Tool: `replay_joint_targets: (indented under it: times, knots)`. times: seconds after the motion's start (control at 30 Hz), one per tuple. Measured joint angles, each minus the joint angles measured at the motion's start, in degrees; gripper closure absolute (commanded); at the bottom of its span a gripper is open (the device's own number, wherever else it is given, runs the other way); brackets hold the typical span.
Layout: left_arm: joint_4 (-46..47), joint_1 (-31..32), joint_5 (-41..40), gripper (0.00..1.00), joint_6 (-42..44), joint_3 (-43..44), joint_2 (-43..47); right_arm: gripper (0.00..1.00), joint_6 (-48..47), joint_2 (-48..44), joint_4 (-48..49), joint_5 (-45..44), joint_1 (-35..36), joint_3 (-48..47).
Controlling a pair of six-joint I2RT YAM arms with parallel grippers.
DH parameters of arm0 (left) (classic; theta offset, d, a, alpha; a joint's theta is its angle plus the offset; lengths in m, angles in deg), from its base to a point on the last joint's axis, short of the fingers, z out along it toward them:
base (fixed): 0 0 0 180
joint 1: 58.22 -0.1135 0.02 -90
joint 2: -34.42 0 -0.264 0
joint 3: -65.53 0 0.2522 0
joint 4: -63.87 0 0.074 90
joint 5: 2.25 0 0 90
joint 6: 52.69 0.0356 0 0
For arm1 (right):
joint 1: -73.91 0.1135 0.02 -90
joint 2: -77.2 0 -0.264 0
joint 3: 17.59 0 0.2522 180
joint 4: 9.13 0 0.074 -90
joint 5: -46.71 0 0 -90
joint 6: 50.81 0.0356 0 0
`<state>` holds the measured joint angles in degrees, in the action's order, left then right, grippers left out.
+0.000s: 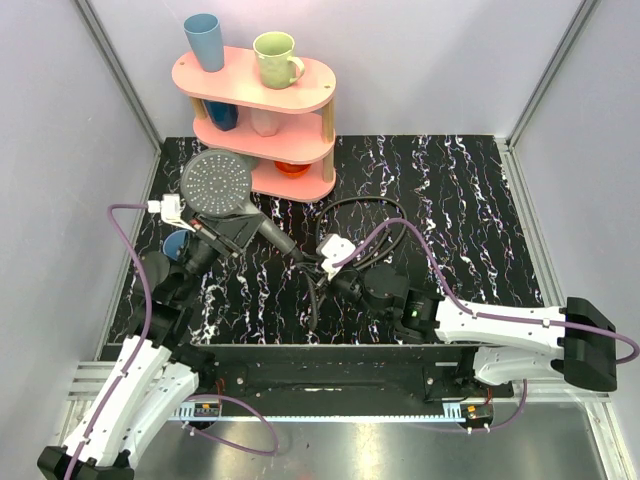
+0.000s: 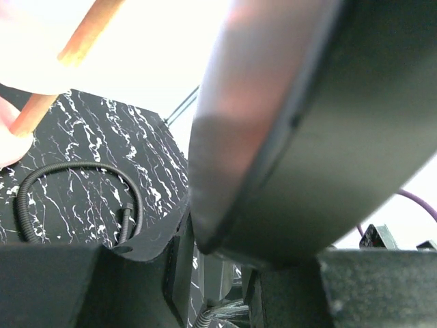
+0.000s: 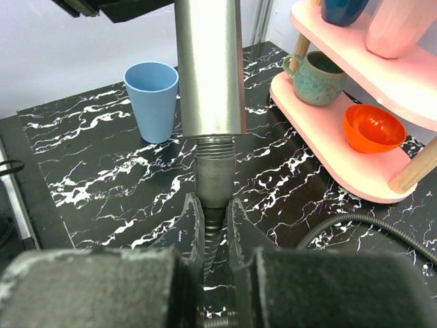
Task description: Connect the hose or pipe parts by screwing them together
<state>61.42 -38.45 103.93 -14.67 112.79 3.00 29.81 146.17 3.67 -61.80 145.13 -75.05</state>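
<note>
**Surroundings.** A pink three-tier shelf rack [image 1: 300, 85] stands at the rear left of the worktop [image 1: 470, 200].
- Top tier: a blue cup [image 1: 203, 42] and a green mug [image 1: 277, 58].
- Bottom tier: a teal mug [image 3: 314, 76] and an orange bowl [image 3: 372, 126].

A blue tumbler [image 3: 151, 99] stands upright on the worktop, just beside the left arm and partly hidden by it in the top view. Purple cables [image 1: 130, 260] run along both arms. The rack's lower tier is just behind the spray face. Nothing lies between the handle end and the connector.

**Surface and room.** The worktop is black with white marble veining. Pale grey wall panels in aluminium framing enclose it on three sides.

**Task parts.** The shower head [image 1: 218, 180] is held above the left part of the worktop with its round perforated face turned up. Its long axis runs diagonally from rear left to centre front. The silver handle [image 3: 208, 68] points at the right gripper [image 3: 215, 212].

The black hose [image 3: 362, 220] lies in a loose loop on the worktop, between the rack and the right arm. The hose connector [image 3: 215, 179] lines up with the handle's axis and meets the threaded end, where some thread turns remain exposed.

**Fingers.**
- The left gripper [image 1: 222, 232] has its fingers clamped on the shower head just below the face.
- The right gripper's fingers are narrow and hold the hose just behind the connector.
</note>
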Motion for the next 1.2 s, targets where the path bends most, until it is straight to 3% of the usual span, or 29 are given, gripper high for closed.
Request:
replay_joint_targets:
  times: [0.47,1.2]
  knots:
    - [6.6,0.0,14.3,1.0,5.0,0.2,-5.6,1.0,1.3,-4.0,-9.7,8.4,-1.3,0.7]
    - [28.5,0.0,19.7,1.0,-0.7,-7.3,-8.5,1.0,15.8,-7.2,-6.7,31.9,-12.6,4.6]
